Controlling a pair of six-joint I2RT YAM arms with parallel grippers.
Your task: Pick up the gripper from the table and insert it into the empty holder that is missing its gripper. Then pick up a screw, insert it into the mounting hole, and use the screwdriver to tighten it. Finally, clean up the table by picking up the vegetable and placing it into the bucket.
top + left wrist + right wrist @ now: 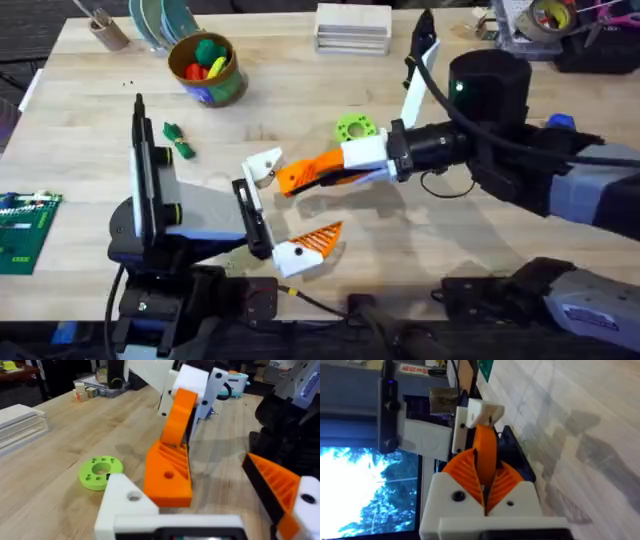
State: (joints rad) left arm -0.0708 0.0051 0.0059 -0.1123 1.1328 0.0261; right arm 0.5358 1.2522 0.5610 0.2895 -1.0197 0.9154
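My right gripper (338, 170) reaches in from the right and is shut on the orange ribbed gripper (296, 178). This piece hangs tilted just above the table, its lower end right beside the white holder (265, 166). The holder is the bare finger mount of my left gripper (292, 205), which stands open. In the left wrist view the orange gripper (169, 472) sits against the holder (125, 505); I cannot tell whether they are joined. In the right wrist view my orange pads (506, 480) clamp the gripper (485, 452), with the holder (485, 411) beyond. The vegetable (178, 140) lies left of centre, near the bucket (207, 70).
A bright-green disc (355, 127) lies just behind the right gripper. A green circuit board (20, 232) sits at the left edge. A white stack (352, 28), tape rolls (545, 15) and a tan cup of sticks (105, 30) line the far edge.
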